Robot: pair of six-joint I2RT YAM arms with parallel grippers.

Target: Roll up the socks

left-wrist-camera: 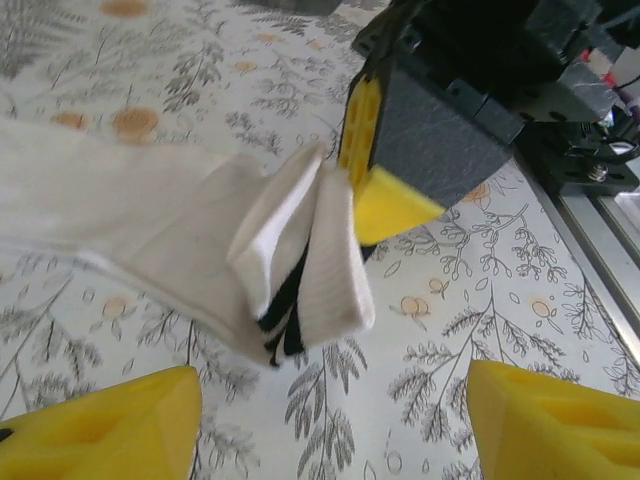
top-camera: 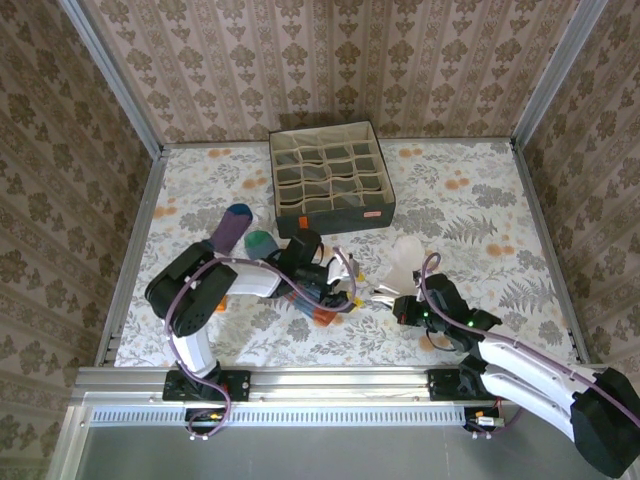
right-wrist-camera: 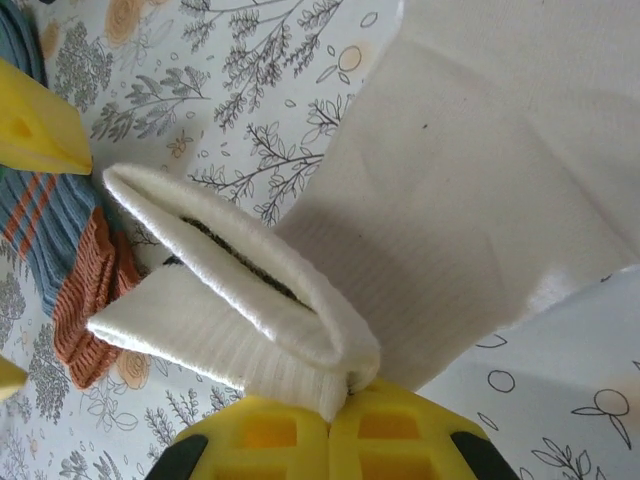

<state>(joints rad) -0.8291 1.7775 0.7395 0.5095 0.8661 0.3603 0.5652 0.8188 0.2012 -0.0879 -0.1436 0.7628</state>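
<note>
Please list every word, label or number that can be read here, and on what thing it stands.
No text can be read.
First orange tag on the front of the grey box: too small to read.
Second orange tag, same front: too small to read.

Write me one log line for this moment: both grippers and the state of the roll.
right gripper: shut on white sock cuff | left gripper: open, near that cuff | roll: not yet done

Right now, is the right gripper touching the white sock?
Touching. The right wrist view shows the right gripper, jaws shut, pinching the folded cuff of the white sock with no gap.
</note>
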